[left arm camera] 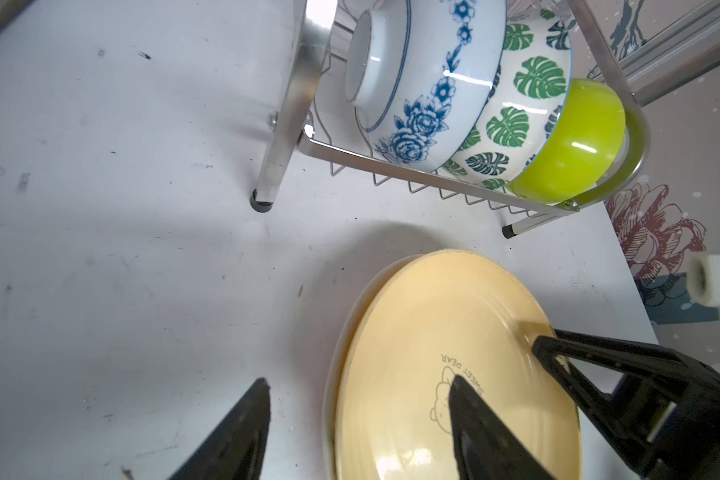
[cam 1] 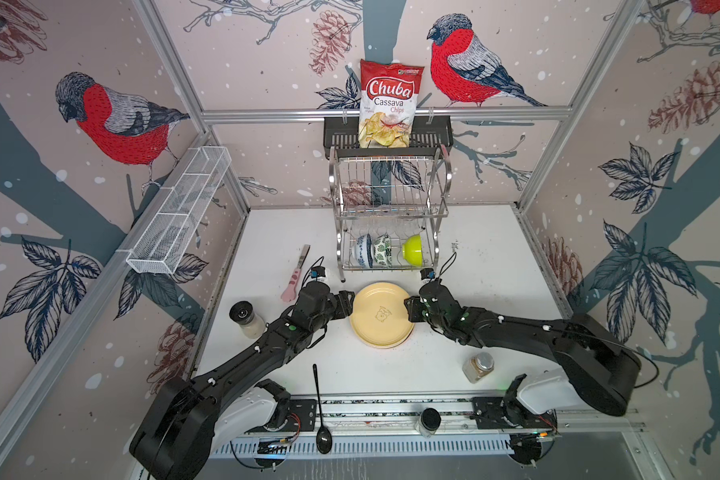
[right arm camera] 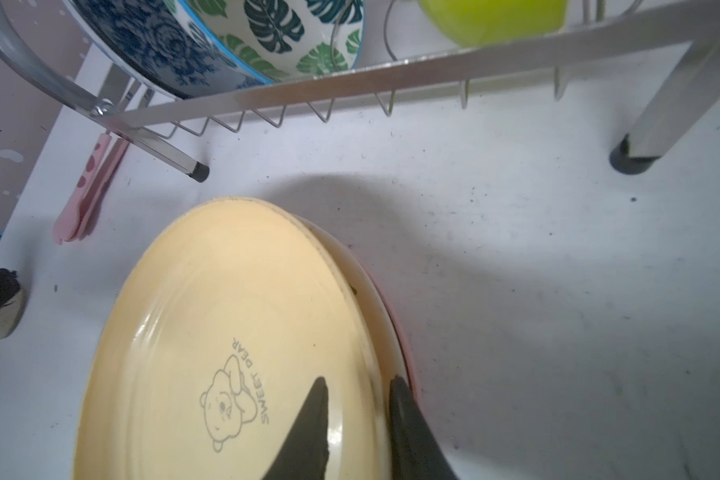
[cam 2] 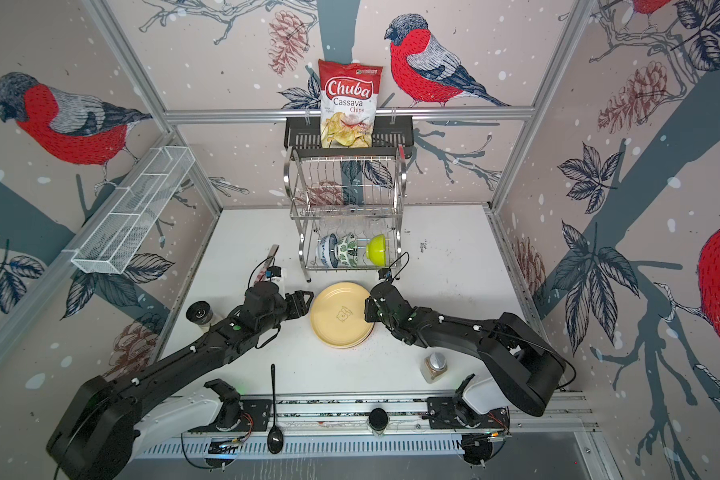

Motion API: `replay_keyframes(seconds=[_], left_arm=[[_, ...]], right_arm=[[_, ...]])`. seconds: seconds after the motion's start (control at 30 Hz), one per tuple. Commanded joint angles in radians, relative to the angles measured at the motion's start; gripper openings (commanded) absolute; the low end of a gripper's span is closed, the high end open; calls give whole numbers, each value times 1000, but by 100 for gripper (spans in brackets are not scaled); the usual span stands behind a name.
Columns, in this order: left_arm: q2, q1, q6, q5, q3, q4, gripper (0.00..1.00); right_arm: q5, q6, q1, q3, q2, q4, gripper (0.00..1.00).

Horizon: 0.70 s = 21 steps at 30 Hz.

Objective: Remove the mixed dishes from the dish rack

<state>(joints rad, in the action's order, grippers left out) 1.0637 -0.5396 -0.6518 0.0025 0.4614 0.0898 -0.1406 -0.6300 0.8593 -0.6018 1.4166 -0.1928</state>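
Note:
A yellow plate (cam 1: 381, 316) (cam 2: 341, 316) with a bear drawing lies on top of a stack on the table, in front of the dish rack (cam 1: 387, 208) (cam 2: 346, 208). Beneath it a cream rim (right arm camera: 375, 299) and a pink rim (right arm camera: 408, 365) show. My left gripper (cam 1: 350, 305) (left arm camera: 357, 378) is open, straddling the stack's left edge. My right gripper (cam 1: 410, 309) (right arm camera: 359, 379) stands slightly open around the yellow plate's right rim. On the lower tier sit a blue-white bowl (cam 1: 362, 249) (left arm camera: 425, 83), a green-leaf bowl (cam 1: 381, 249) (left arm camera: 528, 104) and a lime bowl (cam 1: 413, 249) (left arm camera: 574, 137). Clear tumblers (cam 1: 385, 224) show faintly above them.
A chips bag (cam 1: 389, 104) stands on a black shelf behind the rack. A white mesh basket (cam 1: 179, 212) hangs on the left wall. Pink tongs (cam 1: 296, 274) lie left of the rack. Spice jars (cam 1: 246, 318) (cam 1: 479, 368) (cam 1: 429, 422) and a black spoon (cam 1: 321, 411) are nearer the front.

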Motion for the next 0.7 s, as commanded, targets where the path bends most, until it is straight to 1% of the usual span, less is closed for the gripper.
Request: replay_keyframes(seconds=[0.0,0.13,0.2,0.3,0.4,0.53,0.67], left_arm=[[10,2,1,-50,28,-21,69],[50,19,-1,-67,93,-38,74],[72,34,-1,-68,128,-39,76],[104,57,-9,-87,179,-46,77],[147,75,-16,-108,217,-40,77],[211,94,-25,-102,246,-23,76],[266,109,-24,-108,278,5,74]], right_arm=[[13,43,-3,-5,-41,23,36],[47,78,-21,-27,-82,61,52],[53,89,-31,-33,-99,68,55],[45,106,-57,-44,-129,77,55],[63,127,-103,-47,-159,66,55],[113,164,-166,-58,-196,41,54],[211,212,-231,-58,-205,-32,53]])
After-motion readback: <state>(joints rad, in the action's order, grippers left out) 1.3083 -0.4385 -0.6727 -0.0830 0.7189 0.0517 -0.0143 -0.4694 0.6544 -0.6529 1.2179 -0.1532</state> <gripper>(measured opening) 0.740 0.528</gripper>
